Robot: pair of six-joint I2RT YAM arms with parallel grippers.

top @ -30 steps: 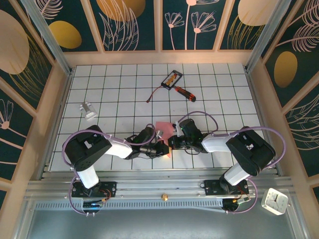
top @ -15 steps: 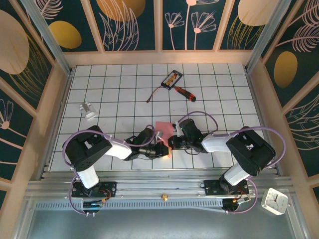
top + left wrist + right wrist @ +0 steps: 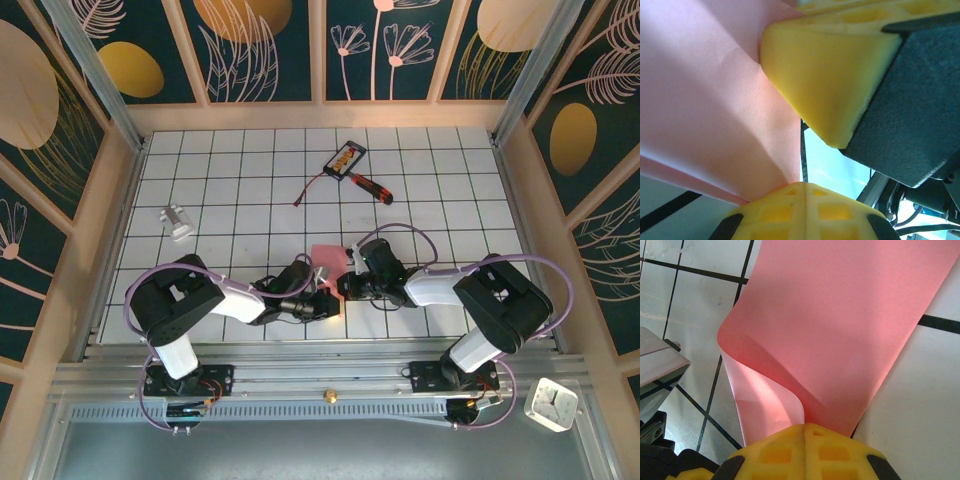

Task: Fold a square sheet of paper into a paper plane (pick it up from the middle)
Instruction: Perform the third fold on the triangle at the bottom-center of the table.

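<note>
The pink-red sheet of paper [image 3: 324, 254] lies between the two arms at the table's near middle, mostly hidden under the wrists. My left gripper [image 3: 326, 304] is shut on one edge of the paper [image 3: 715, 100]; its yellow fingertips [image 3: 802, 186] meet with the sheet pinched between them. My right gripper [image 3: 346, 286] is shut on the other edge, where the paper [image 3: 840, 325] curls over on itself just ahead of the closed tips [image 3: 804, 426]. A right finger [image 3: 830, 75] looms close in the left wrist view. I cannot tell whether the paper has a paper plane's shape.
A red-handled screwdriver [image 3: 370, 186] and a black-and-orange card [image 3: 344, 158] lie at the back middle, with a thin cable [image 3: 308, 190] beside them. A small white object [image 3: 177, 222] sits at the left. A clock [image 3: 551, 403] stands off the table at near right.
My left gripper has shifted slightly toward the near edge and now covers more of the paper. The right arm has hardly moved. Both grips hold.
</note>
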